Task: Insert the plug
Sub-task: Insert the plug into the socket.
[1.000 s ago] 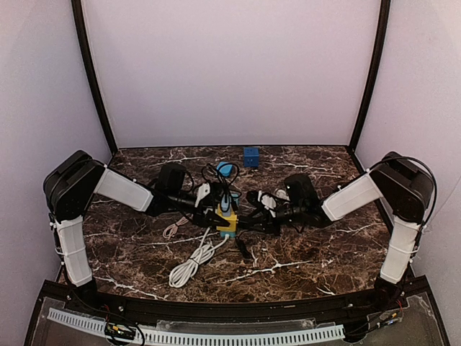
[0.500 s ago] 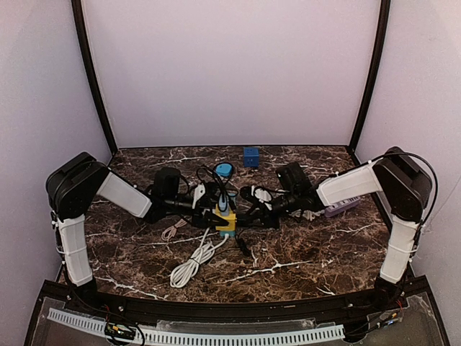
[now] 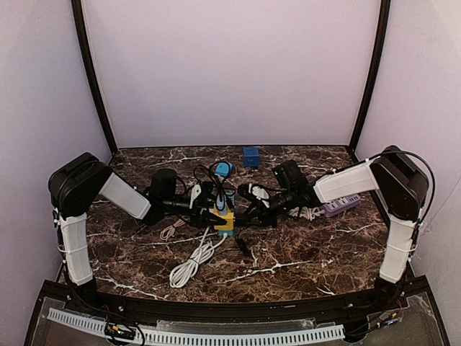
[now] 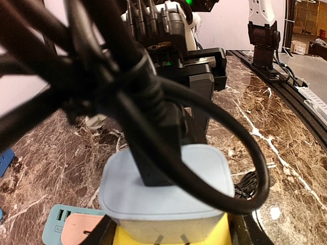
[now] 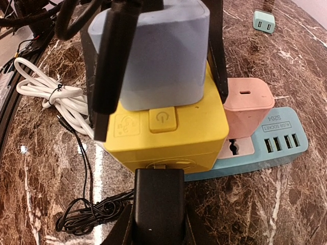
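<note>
Looks like the push-home stage of the insert. Seeing the black plug point(image 5: 159, 191) pinched in the right gripper point(image 5: 159, 220) at bottom centre of the right wrist view, butted against the near face of the yellow cube point(image 5: 168, 132). On the other side, seeing the left gripper point(image 3: 211, 209) seemingly clamped on that cube below the light blue adapter point(image 5: 163, 56), probably bracing the whole stack.

Next up, as a guess: hold the brace firm, shove the plug straight in along its own axis with no twisting, then let go and check for a flush seat. Worth watching for the cube sliding or tipping under the push.

Now the annoying part. Can't see any prongs or the socket behind the plug, so no telling how deep in already. Can't make out the left fingertips in the left wrist view either, thanks to a mess of black cables point(image 4: 102, 76) filling the upper left. Spotting a sliver of metal under the adapter at the bottom edge there, maybe prongs, too blurry to call. Hopeless for detail from the top view, just a dark tangle at centre.
</note>
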Available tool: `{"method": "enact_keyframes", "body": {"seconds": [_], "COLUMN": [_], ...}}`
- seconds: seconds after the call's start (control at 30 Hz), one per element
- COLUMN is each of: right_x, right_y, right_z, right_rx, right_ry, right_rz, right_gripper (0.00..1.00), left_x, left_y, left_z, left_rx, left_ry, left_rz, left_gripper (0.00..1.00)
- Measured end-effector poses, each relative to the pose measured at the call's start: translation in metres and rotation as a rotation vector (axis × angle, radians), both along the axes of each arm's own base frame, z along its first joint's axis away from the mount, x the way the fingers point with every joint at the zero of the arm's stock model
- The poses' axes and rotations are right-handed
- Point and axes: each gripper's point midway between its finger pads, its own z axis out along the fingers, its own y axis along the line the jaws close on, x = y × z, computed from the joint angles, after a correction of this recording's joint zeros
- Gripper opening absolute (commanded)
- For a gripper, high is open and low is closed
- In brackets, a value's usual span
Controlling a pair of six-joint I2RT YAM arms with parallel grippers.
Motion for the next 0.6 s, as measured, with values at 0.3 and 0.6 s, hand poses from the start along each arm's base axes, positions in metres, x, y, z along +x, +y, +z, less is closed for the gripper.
{"method": "enact_keyframes", "body": {"seconds": [0.3, 0.6], "right_x": [0.0017, 0.0060], "right_y": [0.0030, 0.0094], "right_z": [0.0029, 0.0021], "right_rx": [-0.063, -0.069], "right_ry": [0.024, 0.062], "right_rz": [-0.009, -0.047], "right_gripper": [0.00, 0.00], "left_x": [0.0015, 0.0060], "left_y": [0.0017, 0.0061], "left_z": [-0.0002, 0.0000], "left_rx": [-0.006, -0.011], "left_ry": [-0.005, -0.008], "left_rz": [-0.003, 0.005], "left_gripper": [0.01, 0.01]}}
